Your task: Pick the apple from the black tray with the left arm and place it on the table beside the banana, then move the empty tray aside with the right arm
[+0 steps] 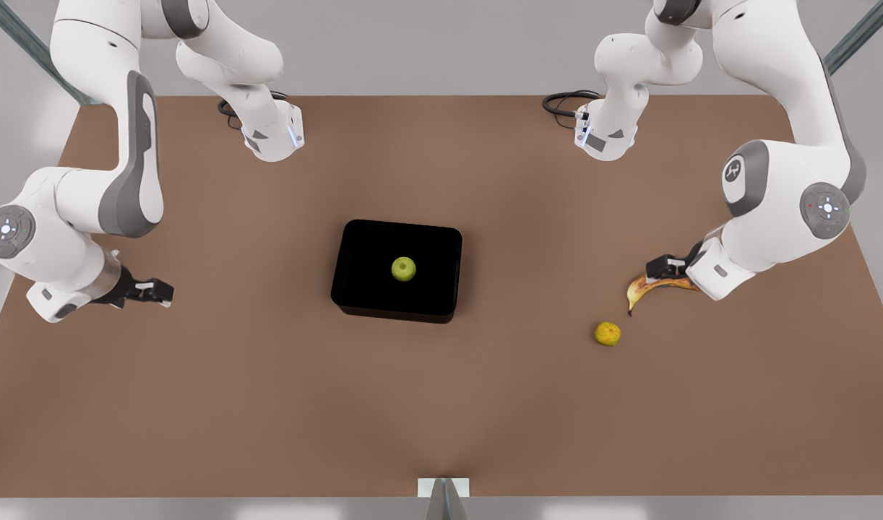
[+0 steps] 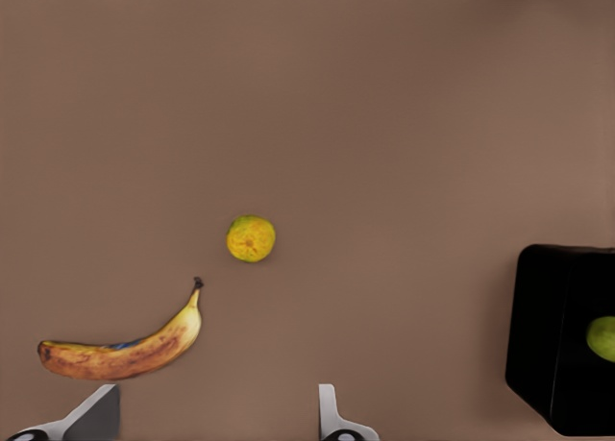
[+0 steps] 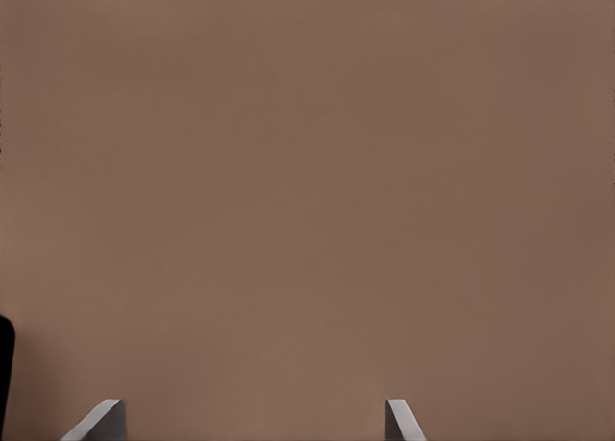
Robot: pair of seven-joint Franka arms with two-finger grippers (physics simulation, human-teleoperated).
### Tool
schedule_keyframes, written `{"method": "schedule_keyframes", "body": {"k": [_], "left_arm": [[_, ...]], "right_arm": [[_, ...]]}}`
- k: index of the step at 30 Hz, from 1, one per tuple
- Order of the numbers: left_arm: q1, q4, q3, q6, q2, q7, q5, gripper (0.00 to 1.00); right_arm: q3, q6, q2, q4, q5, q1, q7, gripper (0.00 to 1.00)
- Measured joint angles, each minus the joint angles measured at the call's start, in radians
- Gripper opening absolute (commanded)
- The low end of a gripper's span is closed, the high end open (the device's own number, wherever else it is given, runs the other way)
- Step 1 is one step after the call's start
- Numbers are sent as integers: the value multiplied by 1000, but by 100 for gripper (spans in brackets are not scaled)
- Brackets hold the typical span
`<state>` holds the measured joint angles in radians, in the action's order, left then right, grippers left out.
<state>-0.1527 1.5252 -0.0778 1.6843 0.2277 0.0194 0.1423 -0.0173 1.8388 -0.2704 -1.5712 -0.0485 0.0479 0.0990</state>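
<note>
Resting in the black tray (image 1: 355, 245), apple (image 1: 403, 269) well apart from both spread-fingered, empty tools: left tool (image 1: 664, 269), right tool (image 1: 154, 290).

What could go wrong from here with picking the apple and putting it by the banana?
The left gripper hangs open high above the table, clear of the banana, but it might bump it when placing the apple. A yellow-orange fruit of like size lies nearby and could be mistaken for the apple. The black tray has low walls that the fingers may catch.
</note>
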Motion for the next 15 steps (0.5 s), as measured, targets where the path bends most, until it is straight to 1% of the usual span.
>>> {"method": "schedule_keyframes", "body": {"k": [3,4,5,6,7,9,11,12,13,14,15], "left_arm": [[-17,-17,3,17,7,-2,-6,100],[-38,-39,25,24,28,-3,-14,100],[-89,-119,49,27,87,5,-28,100],[-173,-225,63,25,165,23,-44,100],[-252,-293,71,24,218,49,-54,100],[-391,-313,78,22,261,112,-69,100],[-495,-229,81,36,257,183,-74,100],[-527,-88,89,89,221,222,-63,100],[-560,16,109,155,210,268,-60,100],[-601,66,120,216,225,319,-70,100],[-632,77,126,273,247,374,-82,100]], "right_arm": [[0,23,-2,0,-2,0,-2,100],[0,28,-2,0,-2,0,-2,100],[1,33,-2,0,-2,0,-2,100],[1,36,-2,0,-3,0,-3,100],[1,40,-3,0,-3,0,-3,100],[1,45,-4,0,-4,-2,-4,100],[1,48,-4,0,-5,-2,-5,100],[1,50,-4,0,-5,-2,-5,100],[1,51,-4,0,-6,-2,-5,100],[1,52,-4,0,-6,-2,-5,100],[1,53,-4,0,-6,-2,-6,100]]}}
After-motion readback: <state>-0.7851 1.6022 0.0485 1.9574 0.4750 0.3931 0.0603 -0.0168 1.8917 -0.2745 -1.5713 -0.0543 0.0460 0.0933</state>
